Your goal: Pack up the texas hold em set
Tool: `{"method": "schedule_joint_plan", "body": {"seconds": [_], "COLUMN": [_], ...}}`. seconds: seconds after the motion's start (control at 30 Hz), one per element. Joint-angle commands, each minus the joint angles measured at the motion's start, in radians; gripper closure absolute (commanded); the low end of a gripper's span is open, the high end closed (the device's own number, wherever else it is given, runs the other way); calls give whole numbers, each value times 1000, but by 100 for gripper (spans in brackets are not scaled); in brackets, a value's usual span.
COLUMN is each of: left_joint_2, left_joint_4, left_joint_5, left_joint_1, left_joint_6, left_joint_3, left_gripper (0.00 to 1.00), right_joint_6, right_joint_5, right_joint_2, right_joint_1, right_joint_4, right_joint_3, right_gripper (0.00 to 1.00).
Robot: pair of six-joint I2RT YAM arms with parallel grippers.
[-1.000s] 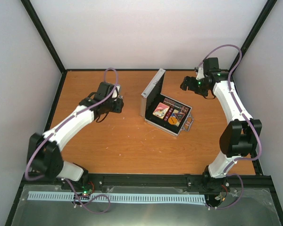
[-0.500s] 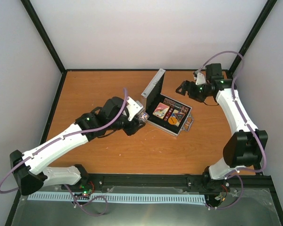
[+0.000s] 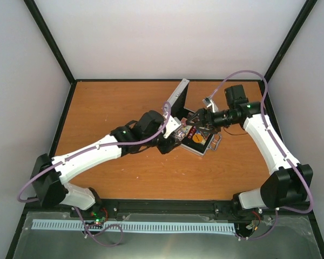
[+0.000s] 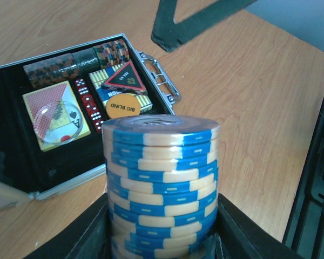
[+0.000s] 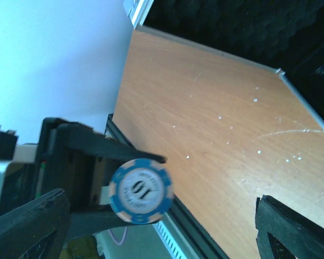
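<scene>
Gripping only the lower part of the chip stack (image 4: 159,178), your left hand (image 4: 163,229) was clamped on it from both sides. The upper chips stood free above the fingers (image 4: 92,237). That was the weak spot, I judged: the chips are loose, so a tilt or a bump could shed the top ones onto the counter (image 4: 248,81).

The stack's long axis ran up the left wrist view, across the clamp line, with its top face aimed toward the case (image 4: 70,162) and the right hand (image 3: 197,120). The right wrist view met it end on, the "10" face showing.

Just beyond, the case lay open mid-counter with its lid raised. Inside were cards (image 4: 54,116), dice (image 4: 86,100), a triangle (image 4: 124,80), an orange disc (image 4: 122,105) and chip rolls (image 4: 75,62) lying on their sides along the far wall. The stack would likely have to go in on its side too, and that turn was where a spill could start.

Close by, your right hand hung over the case, fingers spread wide and holding nothing. With both hands so near, a clash over the case was the second risk.
</scene>
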Motion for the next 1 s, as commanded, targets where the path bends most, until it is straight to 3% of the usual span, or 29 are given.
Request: {"method": "schedule_joint_plan", "body": {"seconds": [0.0, 0.33, 0.97], "left_joint_2": [34, 78, 118], "left_joint_4": [175, 189, 179], "left_joint_5": [65, 93, 93], "left_joint_1": [-7, -7, -7], "left_joint_6": [32, 55, 63], "left_joint_3": [56, 99, 136], "left_gripper": [70, 70, 65], "right_joint_6": [-40, -94, -39], "right_joint_5": [-81, -80, -106], "right_joint_2": [-25, 13, 36], "right_joint_1": [22, 86, 89], "right_joint_4": [-61, -94, -34], "right_joint_3": [-21, -44, -43], "right_gripper": [8, 16, 59]}}
